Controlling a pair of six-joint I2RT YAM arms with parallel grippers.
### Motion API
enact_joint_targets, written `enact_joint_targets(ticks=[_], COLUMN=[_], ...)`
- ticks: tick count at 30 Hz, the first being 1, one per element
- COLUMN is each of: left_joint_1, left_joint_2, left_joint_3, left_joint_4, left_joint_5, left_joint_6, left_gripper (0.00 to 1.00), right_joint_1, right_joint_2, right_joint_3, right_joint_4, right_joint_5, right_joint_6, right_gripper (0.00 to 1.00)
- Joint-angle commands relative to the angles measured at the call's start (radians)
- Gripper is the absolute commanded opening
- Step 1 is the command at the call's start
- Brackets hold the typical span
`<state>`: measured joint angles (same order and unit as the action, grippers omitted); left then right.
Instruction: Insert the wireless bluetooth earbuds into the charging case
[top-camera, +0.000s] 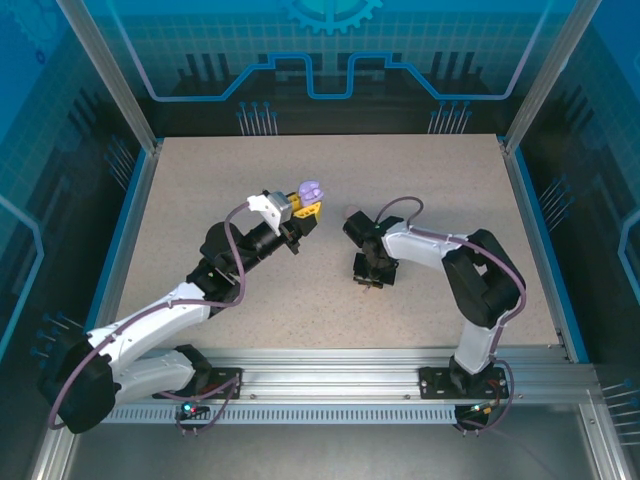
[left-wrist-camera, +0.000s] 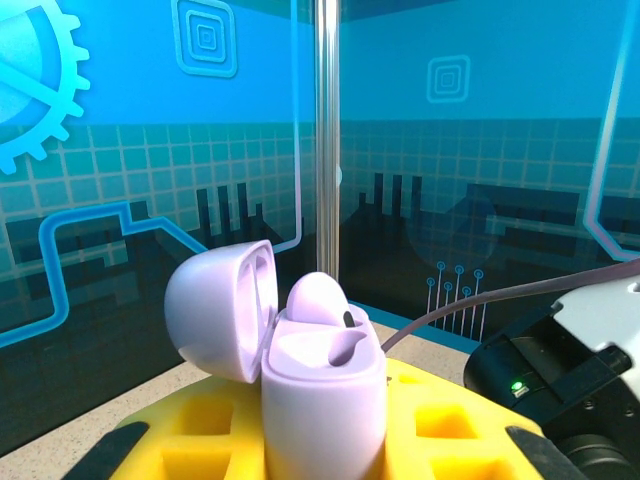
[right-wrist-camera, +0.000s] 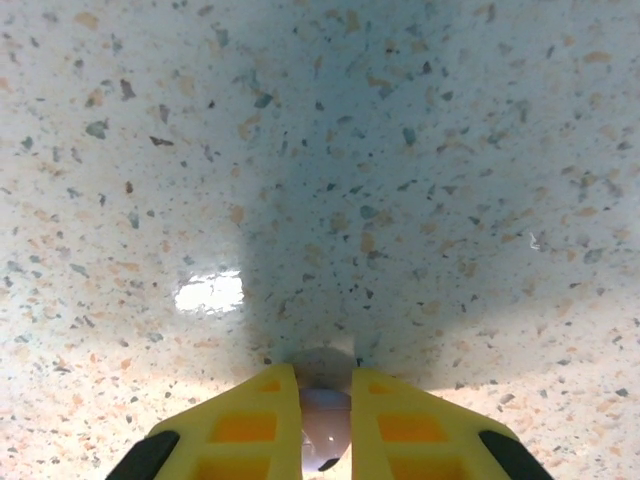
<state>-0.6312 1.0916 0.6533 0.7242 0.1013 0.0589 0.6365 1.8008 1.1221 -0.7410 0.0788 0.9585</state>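
Earbud (right-wrist-camera: 325, 425), lilac, item one. Right wrist view: it sits on the speckled table (right-wrist-camera: 420, 150) between the yellow fingers (right-wrist-camera: 245, 430) of the right gripper (right-wrist-camera: 322, 375). The jaws are narrow and pressed to both its sides, which I read as a pinch on the earbud, low down at the table surface. Its stem I cannot make out. Left wrist view: case (left-wrist-camera: 325, 385), lilac, upright, clamped at its base in the left gripper (left-wrist-camera: 322, 445), jaws tight on it. The lid (left-wrist-camera: 220, 310) is swung open to the left. The seated bud (left-wrist-camera: 315, 298), item two, is already in one socket, and the socket beside it looks free. Top view: the left gripper (top-camera: 300, 207) holds the case (top-camera: 311, 190) up near the table's middle. The right gripper (top-camera: 368, 278) points straight down at the table, to the right of the case and well apart from it. Hazards, my judgement: the earbud is small and rounded, so a grip off its middle could squirt it out or twist it on the lift. A twisted one would meet the free socket stem-wrong and jam or drop. A hard push into the case could shift it in the left jaws or knock the seated bud loose. The open lid stands where an approach from that side would strike it.
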Motion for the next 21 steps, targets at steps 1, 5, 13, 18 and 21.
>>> enact_joint_targets(ticks=[1, 5, 13, 18, 21], left_joint_1=[0.005, 0.005, 0.007, 0.008, 0.008], left_joint_2=[0.005, 0.004, 0.018, 0.027, 0.030], left_joint_3=[0.002, -0.003, -0.027, -0.045, -0.053], left_joint_4=[0.045, 0.044, 0.062, 0.077, 0.077], left_joint_5=[0.010, 0.009, 0.014, 0.036, 0.055], left_joint_6=[0.009, 0.016, 0.034, 0.050, 0.060], left_gripper=[0.00, 0.00, 0.00, 0.00, 0.00], right_joint_1=[0.015, 0.017, 0.017, 0.018, 0.022], right_joint_2=[-0.086, -0.193, -0.378, -0.409, -0.407], right_joint_3=[-0.015, 0.009, 0.219, 0.430, 0.561], right_joint_4=[0.020, -0.001, -0.094, -0.143, -0.163], right_joint_5=[0.040, 0.093, 0.159, 0.158, 0.147], right_joint_6=[-0.035, -0.090, -0.271, -0.391, -0.454], right_gripper=[0.13, 0.13, 0.14, 0.14, 0.14])
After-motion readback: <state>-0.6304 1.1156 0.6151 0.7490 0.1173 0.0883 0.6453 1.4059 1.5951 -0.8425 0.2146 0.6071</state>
